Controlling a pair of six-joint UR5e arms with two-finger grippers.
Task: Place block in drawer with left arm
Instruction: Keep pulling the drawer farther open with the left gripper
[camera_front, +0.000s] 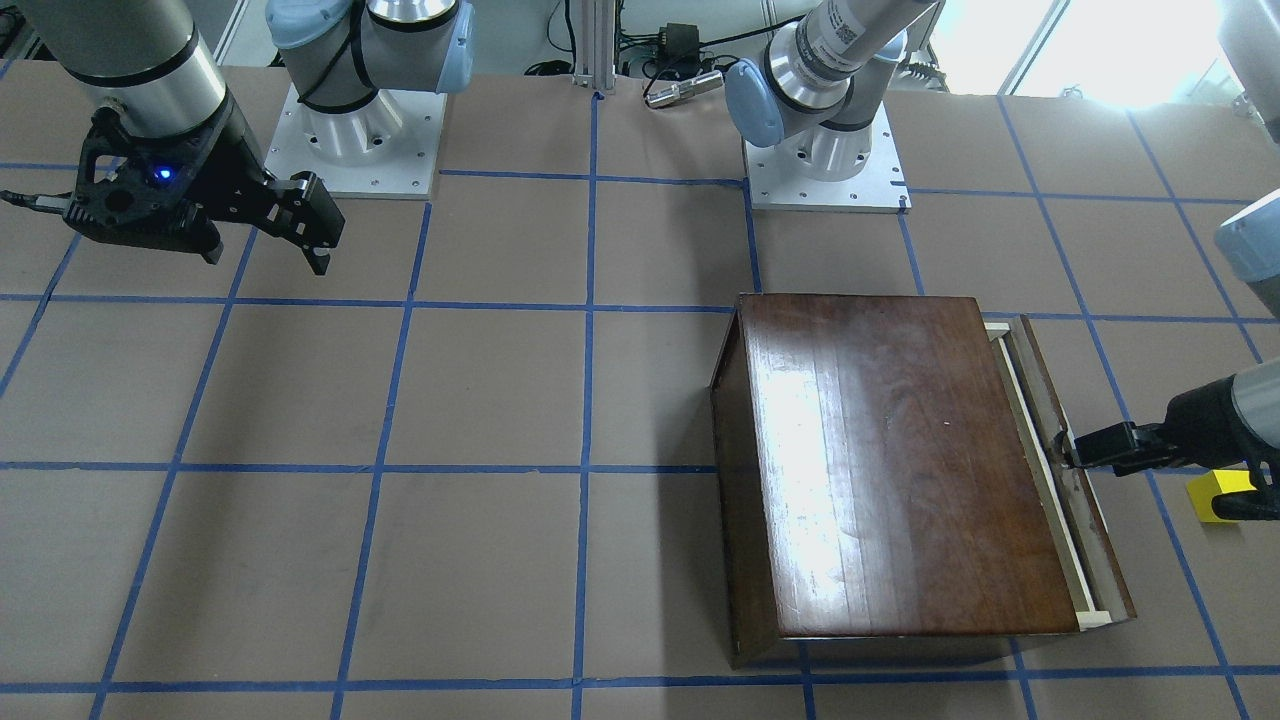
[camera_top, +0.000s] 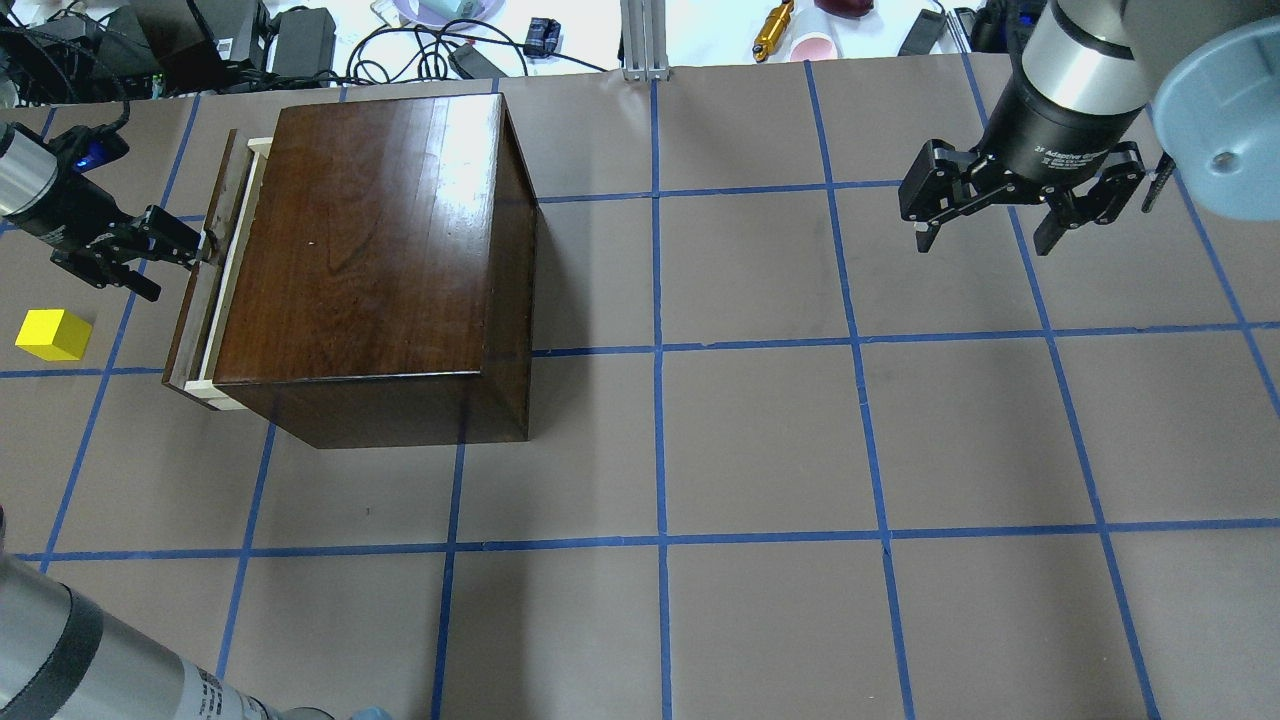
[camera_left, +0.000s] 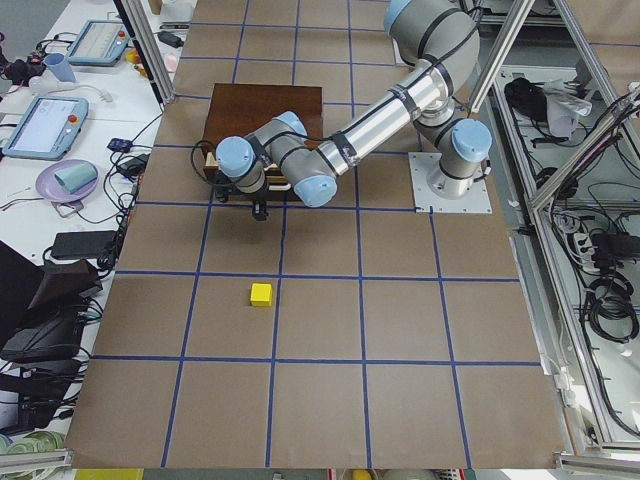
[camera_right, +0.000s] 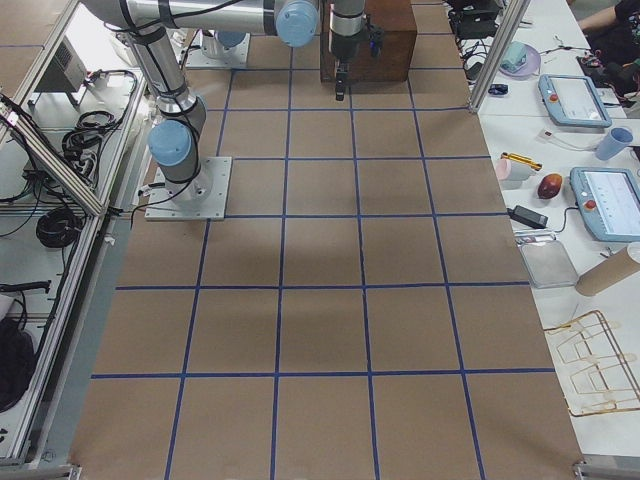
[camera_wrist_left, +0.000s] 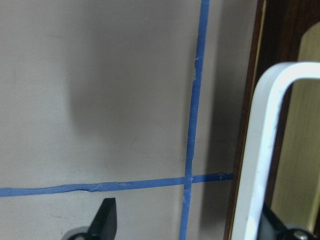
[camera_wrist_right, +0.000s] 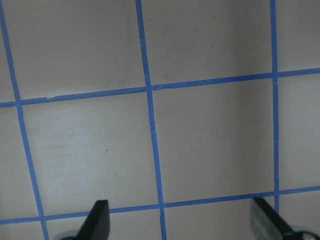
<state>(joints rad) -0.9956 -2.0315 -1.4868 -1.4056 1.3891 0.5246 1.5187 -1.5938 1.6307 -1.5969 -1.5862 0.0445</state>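
Observation:
The yellow block (camera_top: 52, 335) lies on the table left of the dark-brown box (camera_top: 370, 240); it also shows in the front-facing view (camera_front: 1215, 495) and the left exterior view (camera_left: 261, 294). The drawer (camera_top: 200, 300) stands pulled out a little, with a thin strip of pale wood showing behind its dark front panel (camera_front: 1075, 500). My left gripper (camera_top: 178, 268) is open at the drawer front, one finger at the metal pull (camera_wrist_left: 265, 150), the other out over the table. It holds nothing. My right gripper (camera_top: 985, 235) hangs open and empty above the table, far to the right.
Blue tape lines grid the brown table. The two arm bases (camera_front: 825, 150) stand at the robot's edge. Cables and small gear (camera_top: 430, 40) lie beyond the far edge. Bare table (camera_top: 760, 440) lies between the box and the right arm.

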